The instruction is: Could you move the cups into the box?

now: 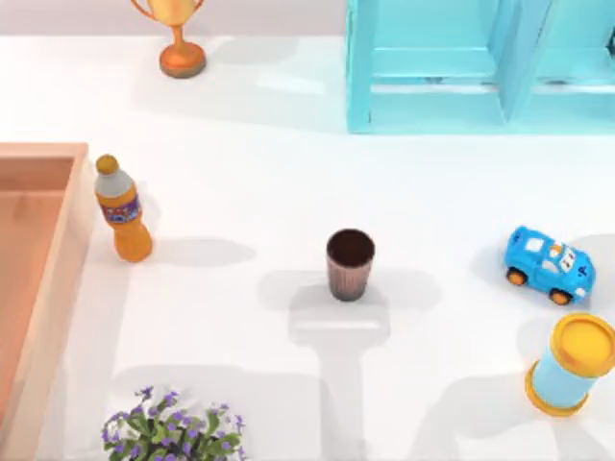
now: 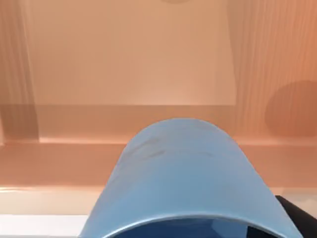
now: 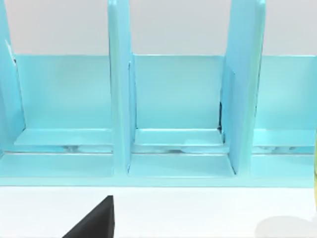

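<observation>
The dark brown ribbed cup [image 1: 350,264] stands upright near the middle of the table, with no gripper by it. The peach-tan wooden box [image 1: 60,279] lies at the table's left edge, partly cut off. In the left wrist view the light blue cup [image 2: 183,173] sits very close to the camera, held over the box's wall [image 2: 148,158] and floor. A dark finger [image 2: 297,215] of my left gripper shows beside the cup. My right gripper [image 3: 94,223] appears as a dark wedge facing the turquoise shelf unit [image 3: 173,124].
An orange drink bottle [image 1: 123,211] stands just right of the box. A golden trophy [image 1: 179,43] and the shelf unit [image 1: 461,67] are at the back. A blue toy car [image 1: 548,264], a blue yellow-lidded cylinder [image 1: 575,365] and flowers [image 1: 173,432] are nearer.
</observation>
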`<state>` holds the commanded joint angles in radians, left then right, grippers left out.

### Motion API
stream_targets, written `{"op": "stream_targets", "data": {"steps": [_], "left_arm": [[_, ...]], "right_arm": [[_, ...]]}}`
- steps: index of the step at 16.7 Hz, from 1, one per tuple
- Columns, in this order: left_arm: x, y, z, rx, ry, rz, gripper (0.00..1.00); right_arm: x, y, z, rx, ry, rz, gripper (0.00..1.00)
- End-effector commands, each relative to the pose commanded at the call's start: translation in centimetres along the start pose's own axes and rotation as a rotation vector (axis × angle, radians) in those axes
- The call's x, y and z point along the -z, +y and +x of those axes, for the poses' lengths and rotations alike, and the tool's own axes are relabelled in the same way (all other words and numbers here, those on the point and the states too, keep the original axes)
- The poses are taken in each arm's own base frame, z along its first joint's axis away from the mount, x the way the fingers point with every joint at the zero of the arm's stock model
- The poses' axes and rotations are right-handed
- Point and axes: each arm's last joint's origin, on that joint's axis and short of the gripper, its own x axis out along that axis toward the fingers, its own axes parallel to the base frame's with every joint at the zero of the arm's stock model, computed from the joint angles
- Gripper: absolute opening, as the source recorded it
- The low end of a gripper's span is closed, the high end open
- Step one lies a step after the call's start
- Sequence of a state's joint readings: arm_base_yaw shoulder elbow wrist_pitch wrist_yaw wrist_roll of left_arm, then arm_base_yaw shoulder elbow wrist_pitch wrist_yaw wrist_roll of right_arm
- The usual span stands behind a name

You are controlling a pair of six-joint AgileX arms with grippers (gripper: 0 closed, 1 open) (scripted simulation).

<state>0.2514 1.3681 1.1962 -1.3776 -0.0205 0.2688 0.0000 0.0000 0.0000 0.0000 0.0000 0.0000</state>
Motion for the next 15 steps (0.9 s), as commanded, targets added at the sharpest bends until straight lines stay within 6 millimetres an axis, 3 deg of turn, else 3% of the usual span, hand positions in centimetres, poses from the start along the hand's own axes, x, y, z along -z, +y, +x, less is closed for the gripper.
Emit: {"op": "stream_targets", "data": {"steps": [5,15], "left_arm": [[-0.1,0.0,0.4,0.001,0.004,0.003,0.00],[-0.1,0.7,5.5,-0.003,-0.008,0.002,0.00]], "right_arm": [[0.0,0.0,0.0,0.000,0.000,0.000,1.00],[0.0,0.0,0.0,0.000,0.000,0.000,1.00]]}}
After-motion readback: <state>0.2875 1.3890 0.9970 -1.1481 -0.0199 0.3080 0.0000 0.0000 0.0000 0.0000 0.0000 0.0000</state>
